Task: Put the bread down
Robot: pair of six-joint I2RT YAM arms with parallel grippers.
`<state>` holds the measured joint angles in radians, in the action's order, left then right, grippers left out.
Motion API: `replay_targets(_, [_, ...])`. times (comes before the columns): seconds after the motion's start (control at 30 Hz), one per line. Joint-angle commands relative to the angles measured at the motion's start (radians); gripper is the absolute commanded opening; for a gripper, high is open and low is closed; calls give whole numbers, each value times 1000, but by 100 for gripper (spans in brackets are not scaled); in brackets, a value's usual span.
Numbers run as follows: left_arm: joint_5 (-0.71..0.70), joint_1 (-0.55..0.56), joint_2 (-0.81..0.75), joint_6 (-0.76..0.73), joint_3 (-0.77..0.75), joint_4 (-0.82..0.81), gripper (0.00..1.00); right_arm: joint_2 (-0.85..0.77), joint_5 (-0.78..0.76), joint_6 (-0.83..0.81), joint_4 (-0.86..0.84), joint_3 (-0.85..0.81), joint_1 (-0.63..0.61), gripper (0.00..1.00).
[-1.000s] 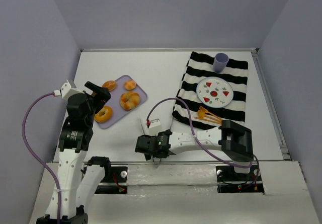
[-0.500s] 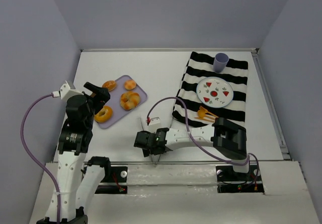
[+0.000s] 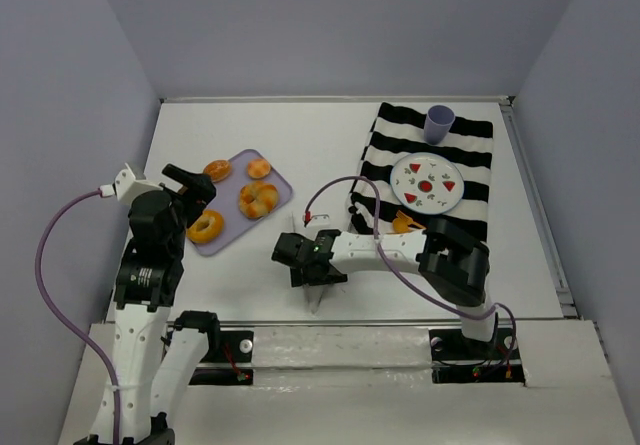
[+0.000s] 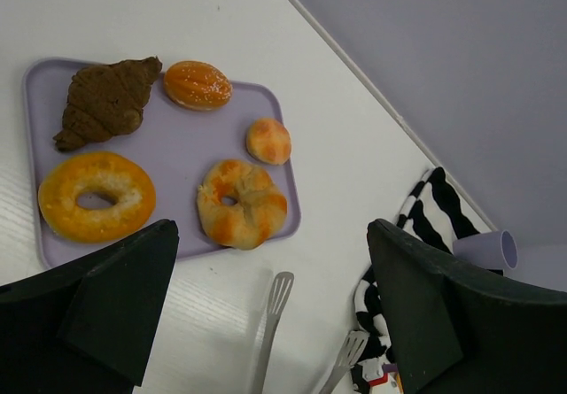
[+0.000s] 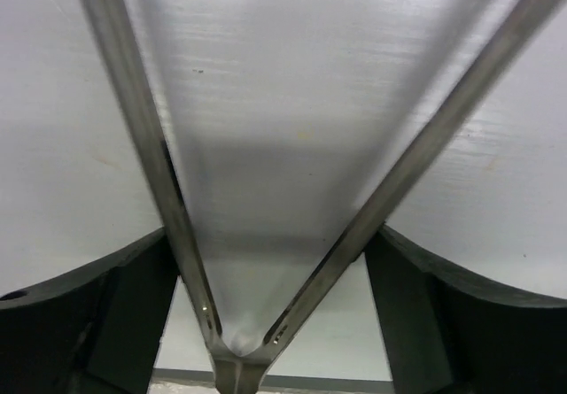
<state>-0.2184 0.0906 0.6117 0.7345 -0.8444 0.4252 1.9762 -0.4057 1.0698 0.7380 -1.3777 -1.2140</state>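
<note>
The right gripper (image 5: 266, 235) has its jaws set wide around the tongs (image 5: 151, 146), pressing both arms, likely to pinch bread from a distance; the bread, including a bagel (image 4: 96, 195), lies on the purple tray (image 4: 168, 146) near the left gripper (image 4: 270, 235), whose jaws are wide and empty

The tray (image 4: 177, 137) sits at the left of the surface (image 3: 320, 145), carrying five breads (image 4: 241, 201). The cloth (image 3: 470, 220) lies on the right, with the plate (image 3: 400, 190) on it and the cup (image 3: 439, 122) behind the plate. The tongs (image 4: 270, 319) are between tray and cloth, nearer the front.
</note>
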Motion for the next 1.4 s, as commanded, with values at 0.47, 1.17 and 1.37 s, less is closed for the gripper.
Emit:
replay_targets(0.47, [-30, 5, -55, 8, -2, -11, 99, -131, -120, -163, -92, 65, -16, 26])
replay_targets(1.17, [-42, 5, -72, 8, -19, 3, 99, -554, 34, -550, -270, 95, -16, 33])
replay_targets(1.37, [-44, 5, -81, 8, -21, 9, 99, -516, 87, -561, -243, 45, -16, 49])
